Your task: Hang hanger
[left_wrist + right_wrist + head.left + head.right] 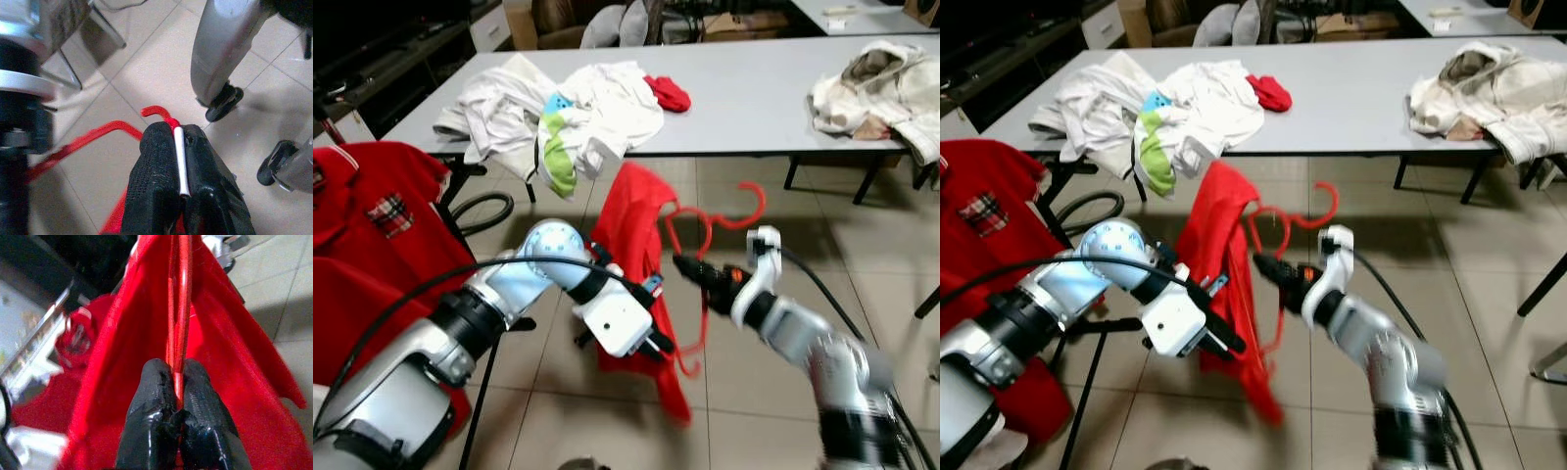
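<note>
A red plastic hanger (pixel 736 217) is held up over the tiled floor, its hook (pixel 756 200) pointing toward the table. A red garment (pixel 641 230) drapes from it and hangs down to the left. My right gripper (pixel 681 262) is shut on the hanger's thin bar (pixel 179 308), with red cloth all around it. My left gripper (pixel 659 345) is lower down at the garment's side. Its fingers (pixel 156 171) are pressed shut on a white part of the hanger (pixel 157 112).
A long grey table (pixel 754 108) stands ahead with piles of white clothes (pixel 573 108), a red cloth (pixel 668 93) and a cream pile (pixel 886 83). Red shirts (pixel 372 215) hang on a rack at my left. A black cable (pixel 484 211) loops on the floor.
</note>
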Available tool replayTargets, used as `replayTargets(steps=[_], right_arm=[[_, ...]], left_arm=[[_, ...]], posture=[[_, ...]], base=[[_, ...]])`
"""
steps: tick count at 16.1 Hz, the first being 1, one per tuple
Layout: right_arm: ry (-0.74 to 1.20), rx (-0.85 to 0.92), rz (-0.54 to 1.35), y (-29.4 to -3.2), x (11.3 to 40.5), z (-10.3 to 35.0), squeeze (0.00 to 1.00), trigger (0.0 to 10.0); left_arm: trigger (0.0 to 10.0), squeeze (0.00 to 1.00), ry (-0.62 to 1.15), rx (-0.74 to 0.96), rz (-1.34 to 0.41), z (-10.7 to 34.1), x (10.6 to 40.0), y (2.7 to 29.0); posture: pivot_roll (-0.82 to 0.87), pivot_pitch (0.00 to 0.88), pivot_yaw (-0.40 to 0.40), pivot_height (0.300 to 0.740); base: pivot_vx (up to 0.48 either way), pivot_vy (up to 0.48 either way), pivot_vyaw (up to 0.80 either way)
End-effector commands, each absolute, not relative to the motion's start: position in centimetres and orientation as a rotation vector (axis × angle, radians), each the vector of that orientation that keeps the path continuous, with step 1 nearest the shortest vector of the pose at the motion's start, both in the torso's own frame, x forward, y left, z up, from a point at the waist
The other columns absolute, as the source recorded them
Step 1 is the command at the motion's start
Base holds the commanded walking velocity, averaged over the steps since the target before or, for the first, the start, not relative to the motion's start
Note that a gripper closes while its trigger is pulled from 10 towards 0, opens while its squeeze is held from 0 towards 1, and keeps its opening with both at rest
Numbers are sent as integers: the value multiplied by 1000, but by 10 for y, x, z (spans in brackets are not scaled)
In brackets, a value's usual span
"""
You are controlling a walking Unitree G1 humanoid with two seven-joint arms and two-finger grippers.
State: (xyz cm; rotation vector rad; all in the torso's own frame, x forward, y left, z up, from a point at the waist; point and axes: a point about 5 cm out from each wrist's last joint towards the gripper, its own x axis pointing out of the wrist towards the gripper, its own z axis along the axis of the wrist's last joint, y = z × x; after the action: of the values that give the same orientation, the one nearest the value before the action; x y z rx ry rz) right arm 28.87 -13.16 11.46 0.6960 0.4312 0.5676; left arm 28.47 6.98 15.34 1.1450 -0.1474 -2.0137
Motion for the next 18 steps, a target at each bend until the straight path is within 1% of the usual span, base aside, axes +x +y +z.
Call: replayTargets(steps=[1,4,5,6,8,9,12,14,15,18], right_arm=[[414,746,542,-131,295,121,0,10000],[425,881,538,-126,301,129,0,10000],[429,944,519,-127,305,130,0,10000],[433,962,507,-128,307,130,0,10000],[457,875,480,-128,310,125,0,10000],[464,856,454,-128,312,122,0,10000],[484,795,402,-131,314,115,0,10000],[470,820,360,-135,318,115,0,10000],[454,828,347,-137,320,117,0,10000],[449,784,359,-136,322,119,0,10000]], left_arm=[[0,0,-123,1165,-2017,141,283,72],[0,0,-80,1206,-1975,125,284,76],[0,0,-76,1217,-1973,122,285,76],[0,0,-85,1220,-1974,121,285,76],[0,0,-165,1171,-1981,128,282,68],[0,0,-224,1136,-2003,136,278,62],[0,0,-313,1098,-2061,152,270,53],[0,0,-332,1094,-2121,159,262,52],[0,0,-340,1059,-2153,161,256,48],[0,0,-368,1019,-2156,163,253,42]], posture=[[-30,0,110,740],[-19,0,82,740],[-17,0,76,740],[-17,0,73,740],[-19,0,72,740],[-19,0,72,740],[-20,0,74,740],[-21,0,75,740],[-23,0,76,740],[-31,0,79,740]], base=[[0,0,0],[0,0,0],[0,0,0],[0,0,0],[0,0,0],[0,0,0],[0,0,0],[0,0,0],[0,0,0],[0,0,0]])
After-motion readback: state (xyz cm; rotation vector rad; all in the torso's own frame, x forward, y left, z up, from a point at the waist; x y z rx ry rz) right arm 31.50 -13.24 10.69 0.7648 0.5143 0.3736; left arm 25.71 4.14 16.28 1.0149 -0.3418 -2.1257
